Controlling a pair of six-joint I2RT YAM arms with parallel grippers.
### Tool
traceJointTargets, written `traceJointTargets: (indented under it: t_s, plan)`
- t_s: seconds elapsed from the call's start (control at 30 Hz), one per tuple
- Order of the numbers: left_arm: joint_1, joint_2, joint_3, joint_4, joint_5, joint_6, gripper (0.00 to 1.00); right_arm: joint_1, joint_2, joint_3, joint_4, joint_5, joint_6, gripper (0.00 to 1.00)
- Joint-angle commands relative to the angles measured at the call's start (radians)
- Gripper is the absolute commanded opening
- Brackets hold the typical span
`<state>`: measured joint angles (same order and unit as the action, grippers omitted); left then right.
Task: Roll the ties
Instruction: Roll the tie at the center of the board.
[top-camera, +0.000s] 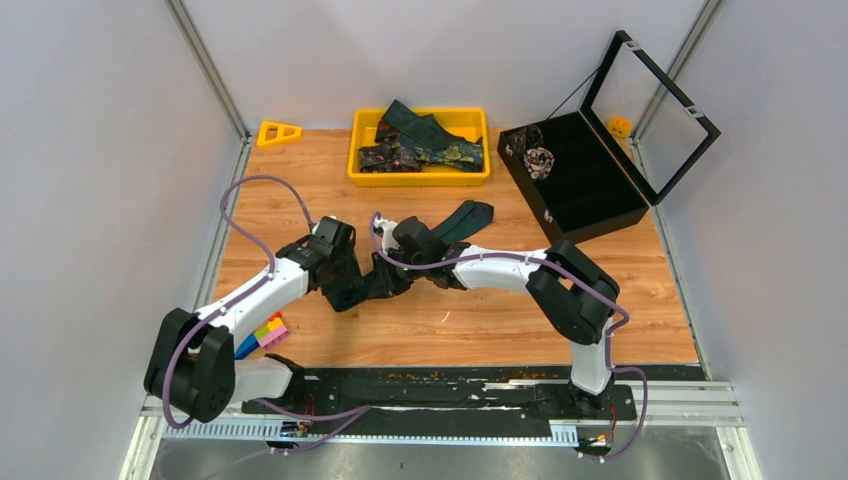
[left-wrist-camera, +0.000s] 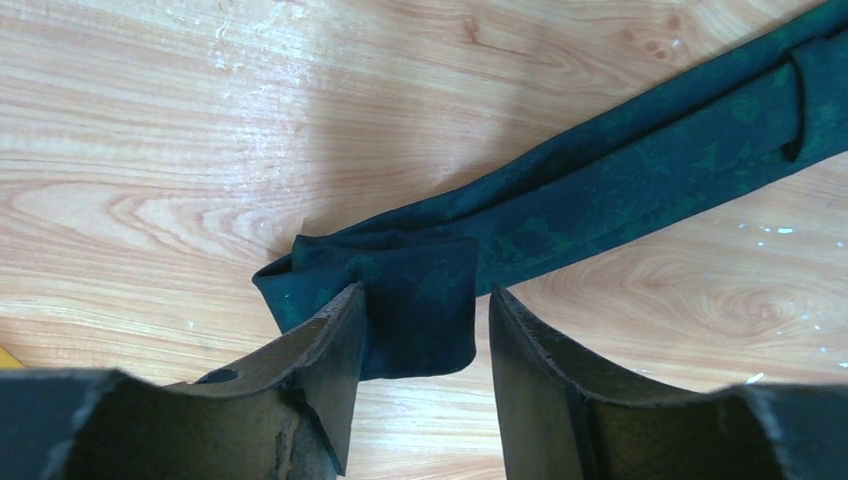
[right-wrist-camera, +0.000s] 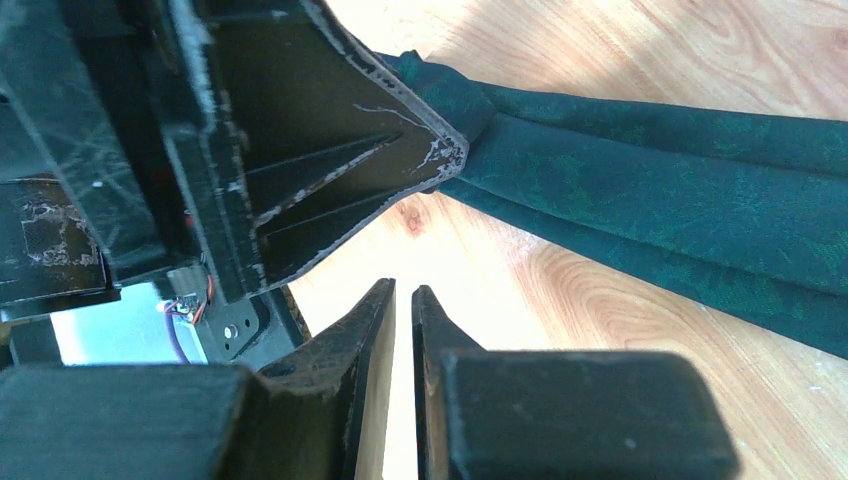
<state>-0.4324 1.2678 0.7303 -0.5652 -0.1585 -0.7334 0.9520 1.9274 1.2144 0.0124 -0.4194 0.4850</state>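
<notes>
A dark teal-green tie (top-camera: 470, 215) lies slantwise on the wooden table, its narrow end folded over itself between the two arms. In the left wrist view that folded end (left-wrist-camera: 420, 330) sits between the fingers of my left gripper (left-wrist-camera: 425, 292), which stands open; the fabric touches the left finger and a gap shows beside the right one. My right gripper (right-wrist-camera: 403, 290) hovers shut just beside it with nothing between its fingers, the tie (right-wrist-camera: 650, 190) running past its right side. In the top view both grippers, the left (top-camera: 360, 290) and the right (top-camera: 398, 272), meet over the fold.
A yellow tray (top-camera: 420, 178) at the back holds more ties (top-camera: 420, 140). A black case (top-camera: 590, 195) with its clear lid (top-camera: 650, 110) raised stands back right, a rolled tie (top-camera: 540, 158) inside. A yellow triangle (top-camera: 278, 132) lies back left, coloured blocks (top-camera: 268, 330) near the left arm.
</notes>
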Motion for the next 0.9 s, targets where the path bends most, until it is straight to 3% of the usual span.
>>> traceJointTargets:
  t_s: [0.0, 0.37, 0.57, 0.87]
  plan:
    - [-0.005, -0.057, 0.023, 0.016, -0.007, -0.026, 0.58, -0.004, -0.039, -0.003, 0.050, 0.002, 0.010, 0.13]
    - [-0.005, -0.214, -0.006, -0.001, -0.099, -0.024, 0.84, -0.003, -0.040, 0.004, 0.092, -0.058, 0.041, 0.14]
    - [-0.005, -0.311, -0.014, -0.050, -0.177, -0.031, 0.85, 0.013, -0.031, 0.040, 0.092, -0.079, 0.048, 0.15]
    - [-0.003, -0.605, -0.130, -0.152, -0.352, -0.085, 0.87, 0.047, 0.058, 0.212, 0.006, -0.108, 0.048, 0.16]
